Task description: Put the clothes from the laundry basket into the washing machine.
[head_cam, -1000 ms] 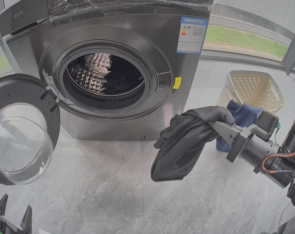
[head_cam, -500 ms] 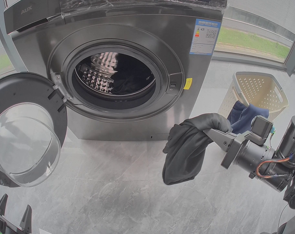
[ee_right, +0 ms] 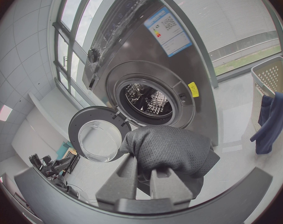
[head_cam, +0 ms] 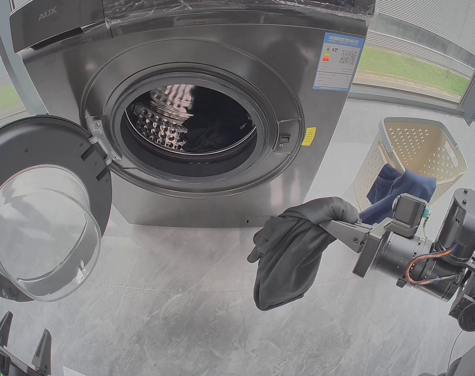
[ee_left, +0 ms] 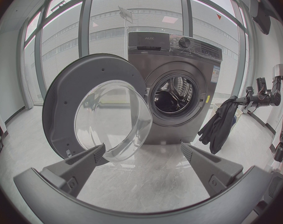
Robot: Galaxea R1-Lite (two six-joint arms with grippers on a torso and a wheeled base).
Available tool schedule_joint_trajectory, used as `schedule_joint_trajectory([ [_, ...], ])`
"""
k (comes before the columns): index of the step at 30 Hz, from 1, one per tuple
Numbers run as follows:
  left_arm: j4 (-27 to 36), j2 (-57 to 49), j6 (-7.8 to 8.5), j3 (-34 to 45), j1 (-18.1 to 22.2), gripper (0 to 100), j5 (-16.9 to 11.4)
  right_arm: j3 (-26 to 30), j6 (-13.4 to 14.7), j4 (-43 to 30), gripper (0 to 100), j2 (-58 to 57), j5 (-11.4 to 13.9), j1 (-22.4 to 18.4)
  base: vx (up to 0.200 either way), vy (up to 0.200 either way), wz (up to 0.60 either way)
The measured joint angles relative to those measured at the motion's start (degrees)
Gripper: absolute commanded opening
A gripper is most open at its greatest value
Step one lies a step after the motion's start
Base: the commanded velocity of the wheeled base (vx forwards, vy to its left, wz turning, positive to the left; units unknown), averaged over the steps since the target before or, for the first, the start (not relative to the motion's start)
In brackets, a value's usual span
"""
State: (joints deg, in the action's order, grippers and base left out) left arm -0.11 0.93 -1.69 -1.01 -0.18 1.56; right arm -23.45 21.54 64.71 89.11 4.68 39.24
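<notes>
The right gripper (head_cam: pixel 331 226) is clamping a dark grey garment (head_cam: pixel 287 254), hanging over open floor (head_cam: pixel 169 298) off the front right corner of the washing machine (head_cam: pixel 206 43); its door (head_cam: pixel 33 147) is standing wide open; a blue garment (head_cam: pixel 399 184) is draping over the rim of the laundry basket (head_cam: pixel 449 155); the left gripper (ee_left: pixel 141 150) is gaping open.

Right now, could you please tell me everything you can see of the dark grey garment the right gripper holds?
The dark grey garment is soft, finely perforated knit cloth, bunched over the right gripper, which is shut on its upper fold. The rest hangs limp, apparently clear of the grey tiled floor, before the silver front-loading washing machine.
</notes>
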Motion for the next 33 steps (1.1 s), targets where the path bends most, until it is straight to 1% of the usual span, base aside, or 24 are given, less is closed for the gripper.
schedule_joint_trajectory([
  [9,0.0,0.0,0.04,0.0,0.0,100,0.0,0.1,0.3,0.0,0,0.1,0.2,-1.1,0.000,0.000,0.00],
  [12,0.0,0.0,0.02,0.0,0.0,100,0.0,-0.3,0.2,0.0,0,0.2,0.2,-1.2,0.000,0.000,0.60],
  [30,0.0,0.0,-0.02,0.0,0.0,100,0.0,0.2,-0.1,0.1,0,0.2,0.3,-0.5,0.000,0.000,0.00],
  [33,0.0,0.0,0.02,0.0,0.0,100,0.0,0.1,-0.2,0.1,0,0.2,0.3,-0.5,0.000,0.000,0.60],
])
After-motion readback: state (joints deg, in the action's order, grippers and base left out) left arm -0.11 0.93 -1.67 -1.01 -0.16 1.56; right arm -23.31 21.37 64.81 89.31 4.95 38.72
